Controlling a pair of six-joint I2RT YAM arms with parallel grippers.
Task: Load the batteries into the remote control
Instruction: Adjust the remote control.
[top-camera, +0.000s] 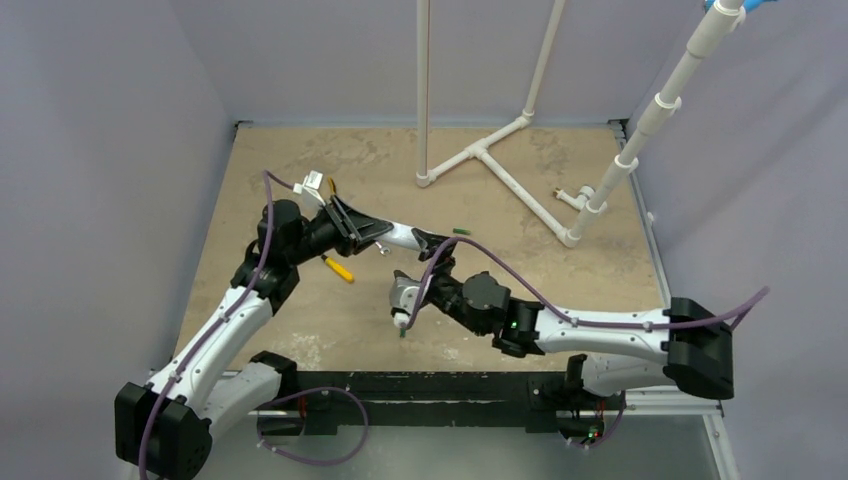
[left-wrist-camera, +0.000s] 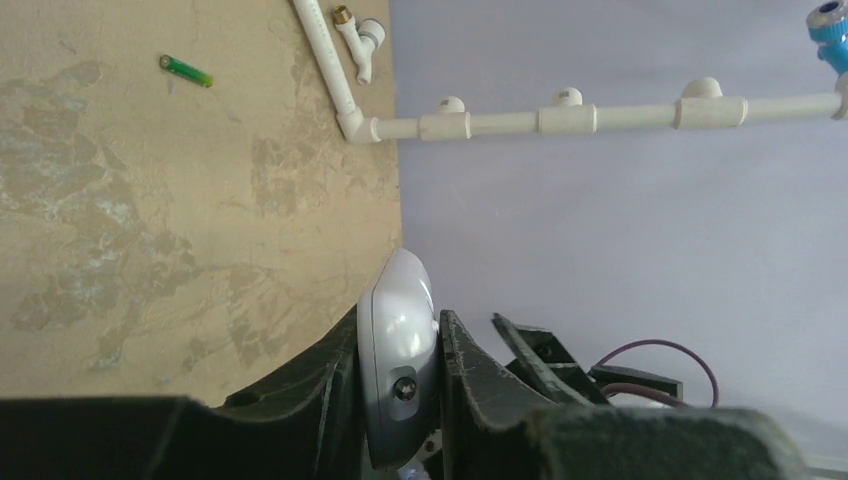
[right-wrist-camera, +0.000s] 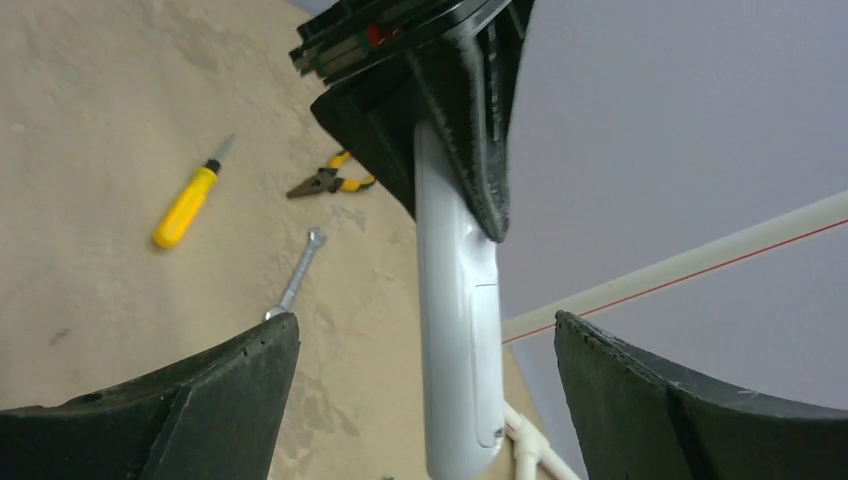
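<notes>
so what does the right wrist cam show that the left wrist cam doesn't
Only right wrist: a yellow screwdriver, pliers and a silver wrench on the table, framed by the open right gripper. Only left wrist: one green battery in clear view, and a blue fitting at top right. Both: the remote control clamped in the left gripper, white pipes, and the tan table.

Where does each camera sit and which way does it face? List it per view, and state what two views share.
Top external: above and behind, looking down at the table; left arm and right arm show.
Left wrist: looks along its fingers clamping the remote control, toward a battery.
Right wrist: looks between its open fingers at that remote.
Shared: both wrists see the remote.
</notes>
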